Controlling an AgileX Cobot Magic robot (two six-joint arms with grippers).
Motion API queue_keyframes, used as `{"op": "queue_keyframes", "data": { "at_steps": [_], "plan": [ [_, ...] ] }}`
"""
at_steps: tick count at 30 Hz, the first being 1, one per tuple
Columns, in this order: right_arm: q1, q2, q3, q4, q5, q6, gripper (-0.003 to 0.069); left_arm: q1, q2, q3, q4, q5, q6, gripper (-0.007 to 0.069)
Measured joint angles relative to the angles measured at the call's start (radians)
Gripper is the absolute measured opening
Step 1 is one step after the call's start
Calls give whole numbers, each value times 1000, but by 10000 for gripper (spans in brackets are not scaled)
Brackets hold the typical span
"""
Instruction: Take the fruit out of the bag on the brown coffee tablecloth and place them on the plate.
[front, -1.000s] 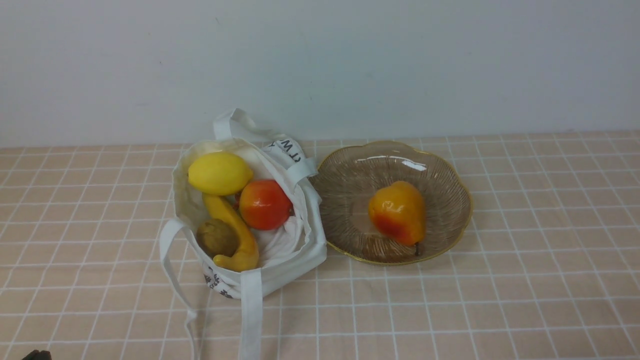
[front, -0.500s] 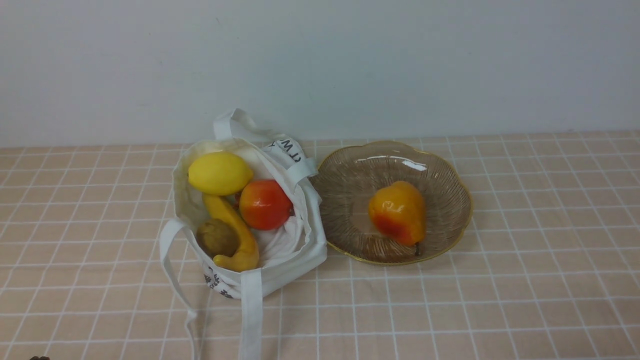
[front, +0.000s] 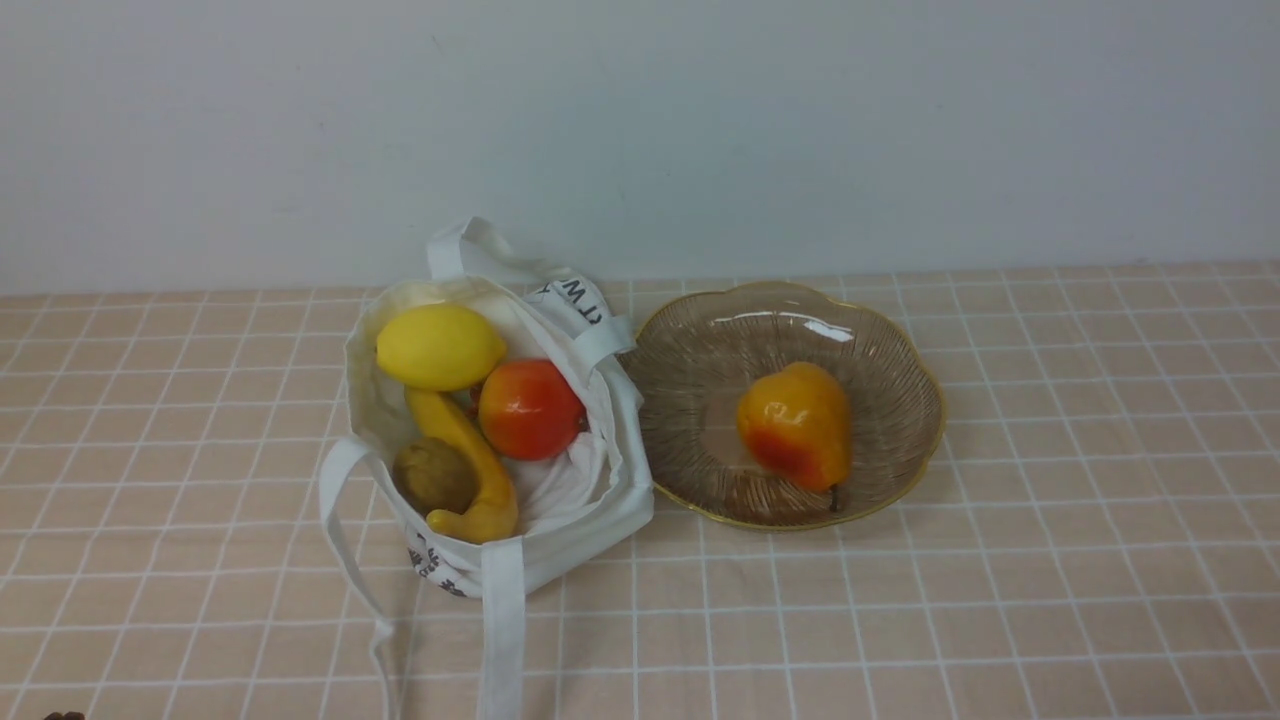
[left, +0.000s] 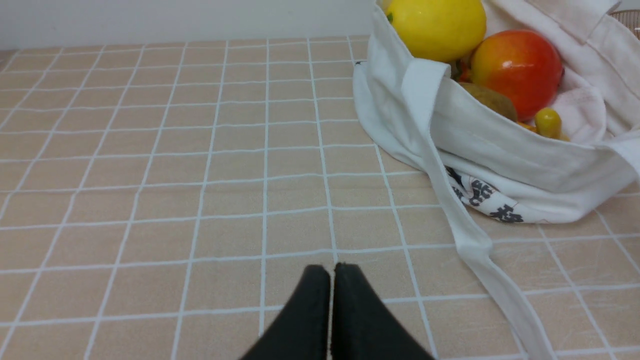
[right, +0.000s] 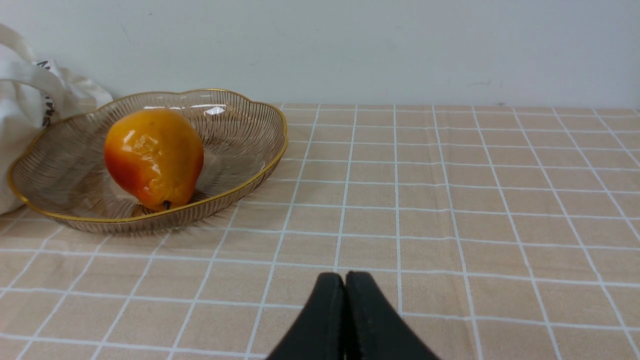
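**One pear on the plate, four fruits in the bag**

The bag is being seen standing open on the tablecloth, toward its far edge and left of centre, with one strap trailing toward the near edge. Four fruits are being held inside it: the lemon at the far side, the red-orange round fruit beside it, the banana running toward the near side, and the small brown fruit tucked against the banana. The plate is being shown just right of the bag, their edges touching or nearly so. The pear is lying in the plate, stem toward the near edge.

The left gripper is being kept pressed together over bare cloth, apart from the bag. The right gripper is likewise being kept pressed together, empty, well apart from the plate.
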Motion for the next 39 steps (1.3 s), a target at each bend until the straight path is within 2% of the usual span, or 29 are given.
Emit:
{"op": "queue_keyframes", "data": {
  "at_steps": [39],
  "plan": [
    [0, 0, 0, 0, 0, 0, -15, 20, 0, 0, 0, 1, -4, -6]
  ]
}}
